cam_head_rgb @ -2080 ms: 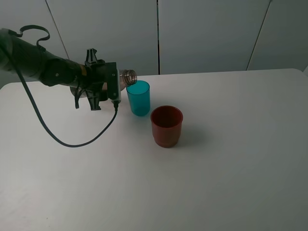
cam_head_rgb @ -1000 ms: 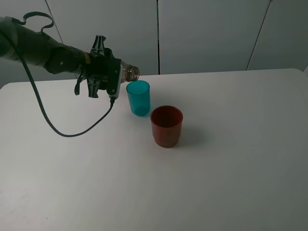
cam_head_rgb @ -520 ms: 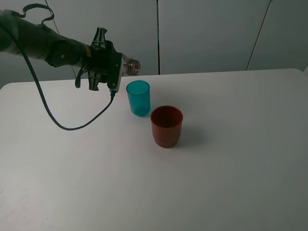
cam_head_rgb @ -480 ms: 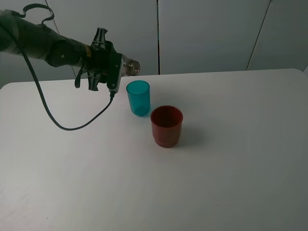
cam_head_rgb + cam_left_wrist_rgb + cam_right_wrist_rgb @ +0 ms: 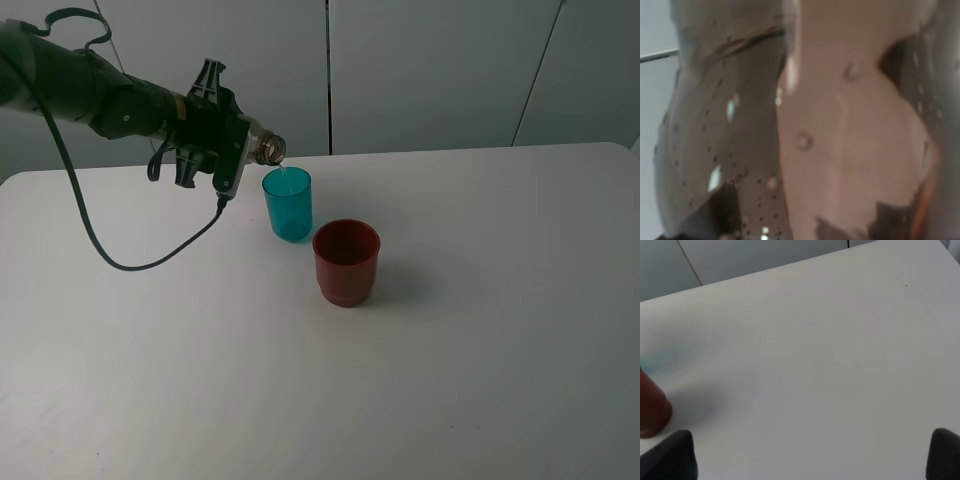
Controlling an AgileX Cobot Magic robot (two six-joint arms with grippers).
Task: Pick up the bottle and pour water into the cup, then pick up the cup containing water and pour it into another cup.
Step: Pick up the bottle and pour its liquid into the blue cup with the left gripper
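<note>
The smoky-grey bottle [image 5: 262,148] lies nearly level in my left gripper [image 5: 205,138], which is shut on its body. Its open mouth tips down just above the near-left rim of the teal cup [image 5: 288,205]; a faint glint shows between the mouth and the rim. In the left wrist view the bottle [image 5: 805,125] fills the picture, with droplets inside. The red cup [image 5: 346,262] stands upright just right of and in front of the teal cup, and also shows in the right wrist view [image 5: 650,407]. My right gripper [image 5: 807,457] is open and empty over bare table, out of the exterior view.
The white table [image 5: 450,350] stretches wide to the right and to the front of the cups. A black cable [image 5: 130,262] hangs from the left arm and loops over the table's left part. Grey wall panels stand behind the far edge.
My left gripper lifted the bottle from beside the teal cup's rim up and back, then tipped its mouth down over the cup. The cups have not moved.
</note>
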